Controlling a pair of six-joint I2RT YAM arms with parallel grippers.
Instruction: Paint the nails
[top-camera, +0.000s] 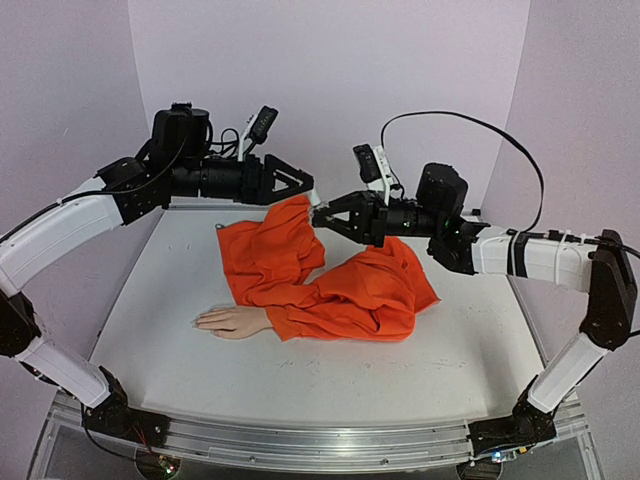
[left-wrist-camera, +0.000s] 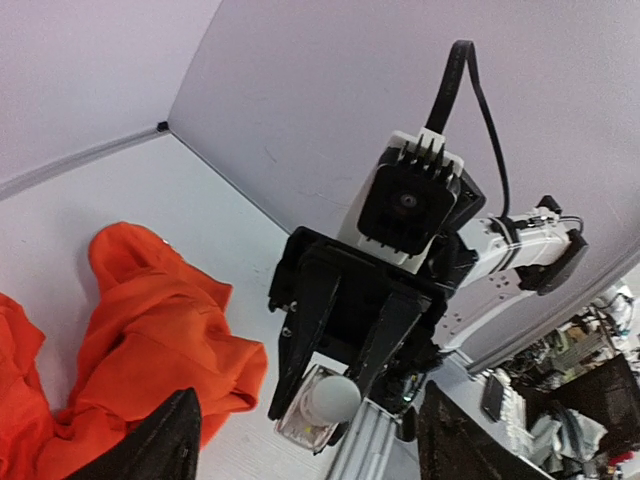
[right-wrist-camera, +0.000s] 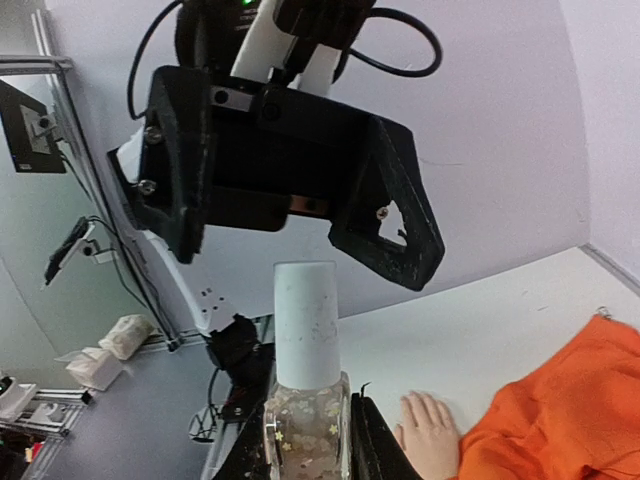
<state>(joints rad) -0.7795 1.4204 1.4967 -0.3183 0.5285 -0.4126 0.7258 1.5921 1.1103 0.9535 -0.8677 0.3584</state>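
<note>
The pale peach mannequin hand (top-camera: 232, 320) lies flat on the table, its wrist in an orange sleeve (top-camera: 330, 290). Its tiny nails (top-camera: 199, 321) point left; the hand also shows in the right wrist view (right-wrist-camera: 428, 428). My right gripper (top-camera: 322, 213) is shut on a small clear glass bottle (right-wrist-camera: 305, 425) with a pale cap (right-wrist-camera: 305, 320), held in the air above the sleeve. My left gripper (top-camera: 303, 190) is open, facing the cap from just beyond it without touching. In the left wrist view the bottle (left-wrist-camera: 318, 412) sits between my right fingers.
The orange garment (top-camera: 270, 250) spreads over the table's middle and back. A pale wall (top-camera: 330, 80) stands close behind. The table's metal front rail (top-camera: 300, 440) runs along the near edge between the arm bases.
</note>
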